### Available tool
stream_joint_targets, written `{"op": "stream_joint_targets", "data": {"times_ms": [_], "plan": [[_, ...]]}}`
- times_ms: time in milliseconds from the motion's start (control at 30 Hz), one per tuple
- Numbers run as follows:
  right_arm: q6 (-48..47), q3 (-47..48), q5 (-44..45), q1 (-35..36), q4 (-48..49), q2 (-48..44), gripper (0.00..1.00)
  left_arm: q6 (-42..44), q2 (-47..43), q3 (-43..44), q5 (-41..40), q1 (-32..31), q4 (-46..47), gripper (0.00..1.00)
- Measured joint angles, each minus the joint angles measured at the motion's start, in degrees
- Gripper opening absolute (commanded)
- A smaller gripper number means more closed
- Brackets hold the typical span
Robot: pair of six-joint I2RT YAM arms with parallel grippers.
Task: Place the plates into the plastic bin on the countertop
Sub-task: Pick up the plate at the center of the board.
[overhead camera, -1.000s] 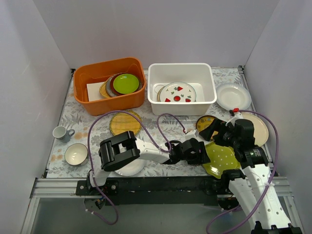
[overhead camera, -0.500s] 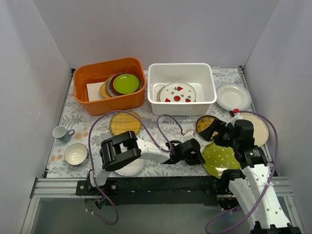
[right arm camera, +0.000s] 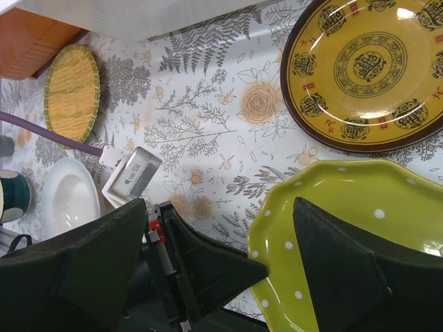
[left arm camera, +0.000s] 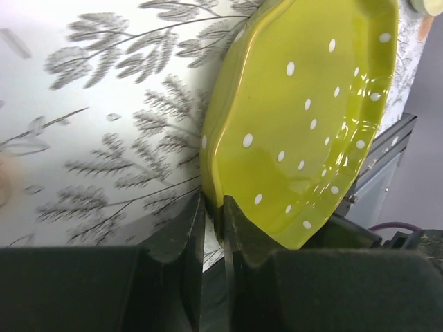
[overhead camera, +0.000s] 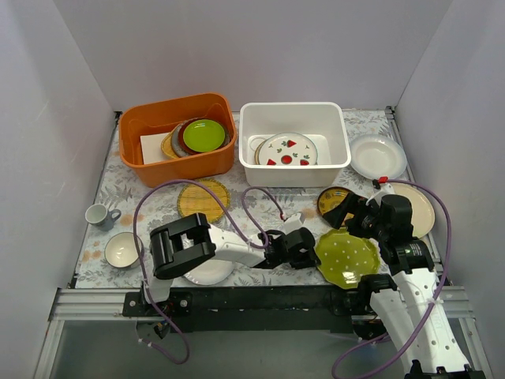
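Observation:
The green white-dotted plate lies at the near right of the floral countertop. My left gripper is shut on its left rim; in the left wrist view the jaws pinch the plate's edge, which is tilted up. My right gripper is open and empty, hovering over the plate's far rim beside the small dark-and-gold plate. The white plastic bin at the back holds the white plate with red motifs.
The woven yellow plate, a cream plate, a plain white plate and a white plate lie on the countertop. The orange tub holds stacked plates. A cup and bowl stand at left.
My left gripper has drawn the green dotted plate to the left, away from the right arm. The right gripper has stayed almost still and open.

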Motion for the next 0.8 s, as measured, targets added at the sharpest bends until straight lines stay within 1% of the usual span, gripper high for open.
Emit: {"op": "stream_joint_targets", "data": {"times_ms": [300, 500, 600, 800], "plan": [[0.0, 0.0, -0.3, 0.0, 0.0, 0.0, 0.94, 0.3, -6.3, -3.9, -3.9, 0.3, -7.6, 0.0], [0.2, 0.0, -0.3, -0.1, 0.0, 0.0, 0.94, 0.4, -13.5, -7.2, -7.0, 0.6, -13.2, 0.0], [0.4, 0.0, -0.4, -0.1, 0.0, 0.0, 0.94, 0.4, -18.6, -9.3, -9.2, 0.7, -16.1, 0.0], [0.7, 0.0, -0.9, -0.1, 0.0, 0.0, 0.94, 0.5, -26.2, -10.8, -12.5, 0.7, -20.9, 0.0]]}}
